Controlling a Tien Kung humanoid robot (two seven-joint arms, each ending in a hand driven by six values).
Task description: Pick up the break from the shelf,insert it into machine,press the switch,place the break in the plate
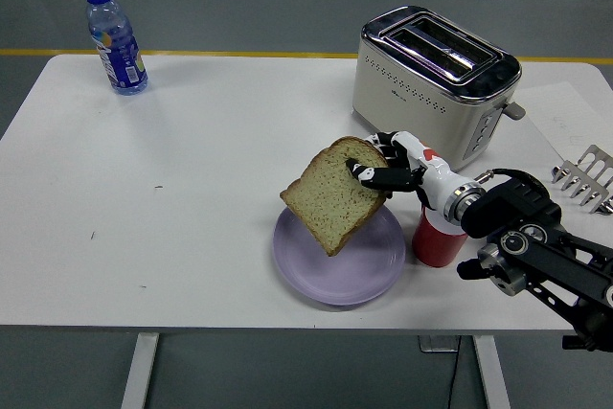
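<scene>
A slice of bread (331,193) hangs tilted just above the lilac plate (364,270), its lower corner near the plate's surface. My right hand (383,171) is shut on the bread's upper right edge, reaching in from the right. The silver toaster (433,83) stands behind it with both slots empty. My left hand is out of sight.
A red mug (436,241) sits right of the plate, half hidden by my right forearm (522,237). A metal rack (584,179) lies at the right edge. A water bottle (114,39) stands at the far left corner.
</scene>
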